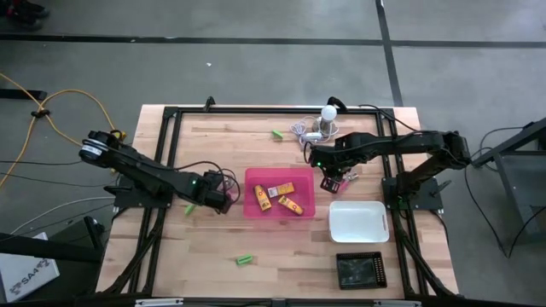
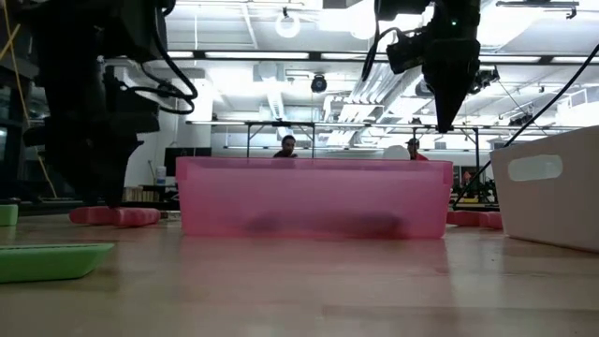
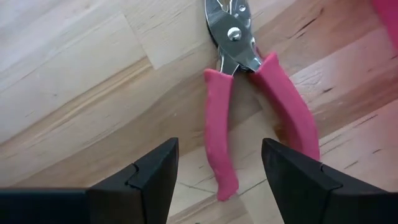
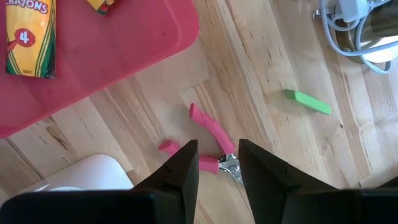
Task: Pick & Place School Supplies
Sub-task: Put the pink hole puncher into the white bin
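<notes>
A pair of pink-handled pliers (image 3: 249,81) lies flat on the wood table beside the pink tray's left wall. My left gripper (image 3: 217,167) is low over it and open, with one pink handle (image 3: 217,137) lying between its fingers, apart from both. A second pair of pink-handled pliers (image 4: 208,140) lies flat on the table right of the pink tray (image 1: 256,179). My right gripper (image 4: 217,163) hangs well above this pair (image 2: 440,117), fingers pointing down with a narrow gap, and holds nothing. Yellow crayon boxes (image 1: 283,197) lie in the pink tray. Green sticks (image 1: 246,258) (image 1: 277,134) (image 1: 189,207) lie on the table.
A white tray (image 1: 358,222) and a black tray (image 1: 360,269) stand at the near right. A white bulb with a grey cord (image 1: 324,119) is at the far edge. A black frame (image 1: 171,153) borders the table. People show in the room behind the table (image 2: 287,145).
</notes>
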`<state>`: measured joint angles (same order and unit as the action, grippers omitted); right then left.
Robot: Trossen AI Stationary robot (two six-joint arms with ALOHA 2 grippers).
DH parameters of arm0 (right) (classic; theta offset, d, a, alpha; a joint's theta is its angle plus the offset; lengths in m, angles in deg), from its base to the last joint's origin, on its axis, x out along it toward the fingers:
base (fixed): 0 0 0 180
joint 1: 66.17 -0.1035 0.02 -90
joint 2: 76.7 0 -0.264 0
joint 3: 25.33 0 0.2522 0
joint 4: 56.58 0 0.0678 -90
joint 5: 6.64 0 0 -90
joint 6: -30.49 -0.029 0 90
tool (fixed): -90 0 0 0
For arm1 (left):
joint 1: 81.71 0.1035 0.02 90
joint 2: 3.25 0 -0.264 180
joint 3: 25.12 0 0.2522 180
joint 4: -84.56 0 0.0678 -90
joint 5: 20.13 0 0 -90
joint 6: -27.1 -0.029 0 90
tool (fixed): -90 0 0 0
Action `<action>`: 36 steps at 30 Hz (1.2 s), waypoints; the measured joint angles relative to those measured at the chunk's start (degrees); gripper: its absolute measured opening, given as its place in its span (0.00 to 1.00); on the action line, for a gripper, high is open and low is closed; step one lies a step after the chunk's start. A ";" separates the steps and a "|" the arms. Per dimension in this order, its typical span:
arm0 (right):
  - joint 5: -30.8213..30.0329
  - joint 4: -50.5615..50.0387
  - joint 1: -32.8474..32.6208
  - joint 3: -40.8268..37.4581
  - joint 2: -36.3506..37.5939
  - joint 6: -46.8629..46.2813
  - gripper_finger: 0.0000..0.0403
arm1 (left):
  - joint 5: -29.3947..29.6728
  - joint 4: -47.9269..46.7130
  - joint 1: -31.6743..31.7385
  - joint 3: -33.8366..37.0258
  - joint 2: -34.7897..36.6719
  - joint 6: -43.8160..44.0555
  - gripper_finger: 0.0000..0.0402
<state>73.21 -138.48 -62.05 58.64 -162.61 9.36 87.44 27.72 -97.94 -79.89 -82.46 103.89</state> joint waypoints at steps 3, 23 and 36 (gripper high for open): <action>-0.02 0.02 0.00 0.00 0.00 -0.01 0.26 | 0.00 0.03 0.00 0.00 -0.97 -0.02 0.56; 0.26 0.04 0.00 0.00 0.00 -0.01 0.23 | -1.13 0.37 0.00 0.02 -1.86 0.89 0.56; 1.77 0.22 0.00 0.00 0.00 -0.03 0.23 | -2.32 1.12 0.13 -0.02 -4.92 0.00 0.51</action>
<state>74.98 -138.26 -62.05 58.64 -162.61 9.32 85.12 28.84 -97.81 -79.91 -87.38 103.89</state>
